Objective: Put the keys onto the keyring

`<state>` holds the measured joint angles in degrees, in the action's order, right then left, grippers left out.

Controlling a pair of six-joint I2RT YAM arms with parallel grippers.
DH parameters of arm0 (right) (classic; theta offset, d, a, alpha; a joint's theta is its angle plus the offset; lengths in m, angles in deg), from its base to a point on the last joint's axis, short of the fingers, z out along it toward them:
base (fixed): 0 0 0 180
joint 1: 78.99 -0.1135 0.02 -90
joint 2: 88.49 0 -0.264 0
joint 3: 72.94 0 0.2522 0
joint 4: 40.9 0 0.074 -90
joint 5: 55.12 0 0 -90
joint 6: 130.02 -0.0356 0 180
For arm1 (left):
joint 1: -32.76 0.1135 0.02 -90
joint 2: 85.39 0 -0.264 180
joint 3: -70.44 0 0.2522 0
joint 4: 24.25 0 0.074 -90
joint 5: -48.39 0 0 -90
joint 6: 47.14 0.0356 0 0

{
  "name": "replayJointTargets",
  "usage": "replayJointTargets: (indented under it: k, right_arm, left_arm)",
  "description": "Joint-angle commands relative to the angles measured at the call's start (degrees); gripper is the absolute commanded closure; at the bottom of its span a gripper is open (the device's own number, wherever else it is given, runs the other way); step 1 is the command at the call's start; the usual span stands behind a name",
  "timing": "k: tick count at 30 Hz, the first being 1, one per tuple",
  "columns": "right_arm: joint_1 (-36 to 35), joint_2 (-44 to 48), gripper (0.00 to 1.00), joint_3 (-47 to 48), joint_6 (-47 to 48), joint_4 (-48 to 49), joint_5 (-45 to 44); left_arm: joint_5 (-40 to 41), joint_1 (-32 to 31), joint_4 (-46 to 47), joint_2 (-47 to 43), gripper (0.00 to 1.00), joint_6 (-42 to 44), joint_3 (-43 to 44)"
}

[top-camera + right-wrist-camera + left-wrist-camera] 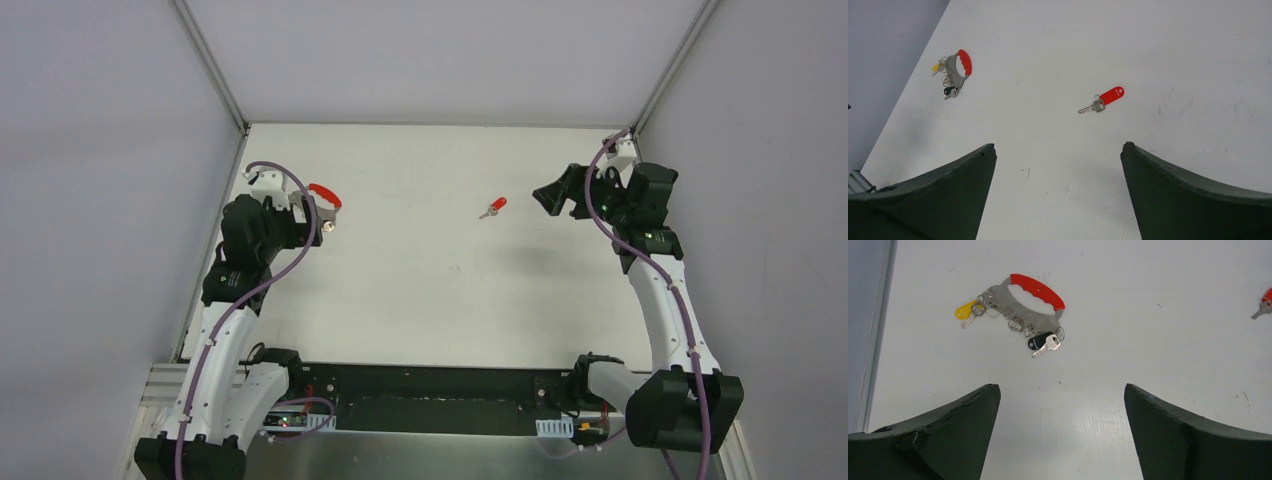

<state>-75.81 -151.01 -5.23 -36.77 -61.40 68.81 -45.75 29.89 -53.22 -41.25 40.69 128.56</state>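
Your right gripper (1058,146) is nearer the loose red key (1103,99) — its fingers stand wide apart, holding nothing. The key lies flat on the table (420,280), ahead of that gripper and slightly right of centre in the wrist view. Its long axis is slanted, silver blade toward you, red head away. The keyring (1033,295) lies well apart from it, just ahead of your left gripper (1062,387) (also spread and empty). A yellow-headed key (965,311) and a black-headed key (1038,342) already hang on it. You'll likely need to turn the right wrist to close across the red key's width.
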Motion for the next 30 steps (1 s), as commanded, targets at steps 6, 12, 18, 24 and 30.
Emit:
replayJointTargets:
  k: [6, 12, 18, 24, 30]
  right_arm:
    - [0.3, 1.2, 0.00, -0.2, 0.5, 1.6, 0.6]
    - [0.4, 1.3, 0.00, -0.3, 0.3, 1.8, -0.4]
    - [0.7, 0.6, 0.00, -0.9, 1.0, 1.7, 3.1]
    - [0.9, -1.2, 0.00, -1.0, 2.2, 0.8, 6.0]
    - [1.4, -3.9, 0.00, -0.7, 2.7, 0.2, 6.9]
  left_arm:
    - [-0.1, 0.5, 1.7, -0.7, 0.01, -0.4, -0.1]
    - [2.1, 0.7, -3.6, 1.2, 0.01, 3.7, 3.2]
    - [3.8, 0.6, -13.2, 12.0, 0.01, 6.4, 11.8]
    - [2.1, 0.7, -23.4, 33.6, 0.19, 5.5, 24.7]
    - [0.6, 0.7, -20.3, 37.7, 0.16, 5.2, 25.9]
